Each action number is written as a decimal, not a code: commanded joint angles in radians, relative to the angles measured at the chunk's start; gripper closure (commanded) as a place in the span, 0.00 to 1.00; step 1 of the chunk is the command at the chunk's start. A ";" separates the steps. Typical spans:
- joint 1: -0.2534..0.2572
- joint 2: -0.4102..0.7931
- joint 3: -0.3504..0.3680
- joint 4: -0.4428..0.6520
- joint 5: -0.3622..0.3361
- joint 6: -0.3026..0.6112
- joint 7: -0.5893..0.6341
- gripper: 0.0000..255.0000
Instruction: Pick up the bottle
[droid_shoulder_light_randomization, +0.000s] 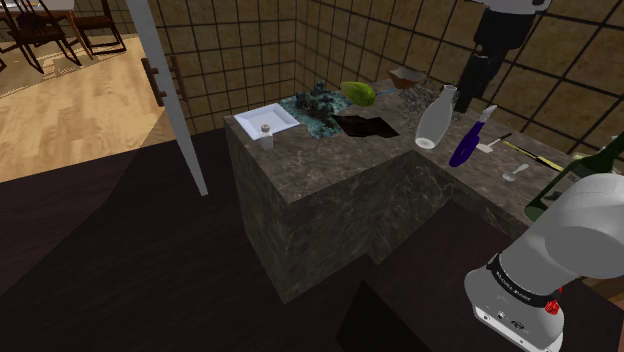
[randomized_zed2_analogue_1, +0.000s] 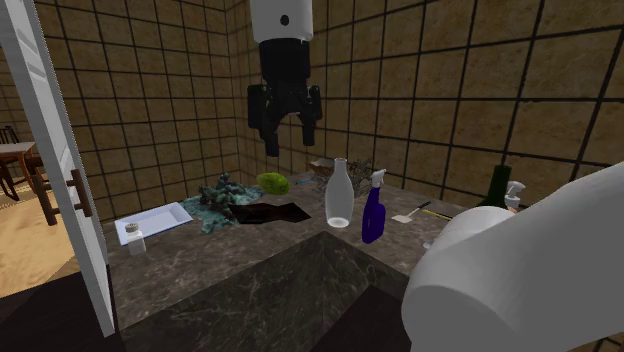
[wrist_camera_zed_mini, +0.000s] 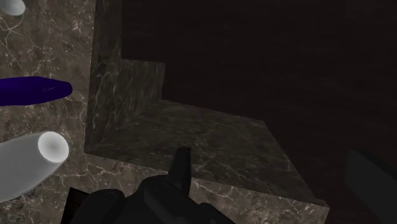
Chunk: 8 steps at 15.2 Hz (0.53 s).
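A pale, clear bottle (droid_shoulder_light_randomization: 436, 118) (randomized_zed2_analogue_1: 339, 195) stands upright on the dark marble counter (droid_shoulder_light_randomization: 300, 180), near the edge of the counter's inner corner. A blue spray bottle (droid_shoulder_light_randomization: 470, 140) (randomized_zed2_analogue_1: 373, 208) stands right beside it. A dark green bottle (droid_shoulder_light_randomization: 600, 160) (randomized_zed2_analogue_1: 497, 188) stands further along, near the arm's base. My black gripper (droid_shoulder_light_randomization: 470, 85) (randomized_zed2_analogue_1: 285, 135) hangs high above the counter, well above the pale bottle, open with nothing between its fingers. In the wrist view the pale bottle's base (wrist_camera_zed_mini: 52, 146) and the blue bottle (wrist_camera_zed_mini: 35, 89) lie off to one side of a finger (wrist_camera_zed_mini: 181, 164).
A dark (droid_shoulder_light_randomization: 365, 125) (randomized_zed2_analogue_1: 270, 212), flat object lies on the counter, with a green object (droid_shoulder_light_randomization: 358, 92) behind it. A white tray (droid_shoulder_light_randomization: 268, 118) (randomized_zed2_analogue_1: 152, 220) and a small jar (droid_shoulder_light_randomization: 266, 133) sit at the counter's end. A white door (droid_shoulder_light_randomization: 170, 90) stands beyond it. Tiled walls back the counter.
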 joint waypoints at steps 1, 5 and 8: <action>0.000 0.000 0.000 0.000 0.000 0.000 0.000 0.00; -0.031 0.059 -0.078 0.000 -0.057 0.059 -0.080 0.00; -0.053 0.114 -0.134 0.011 -0.094 0.105 -0.137 0.00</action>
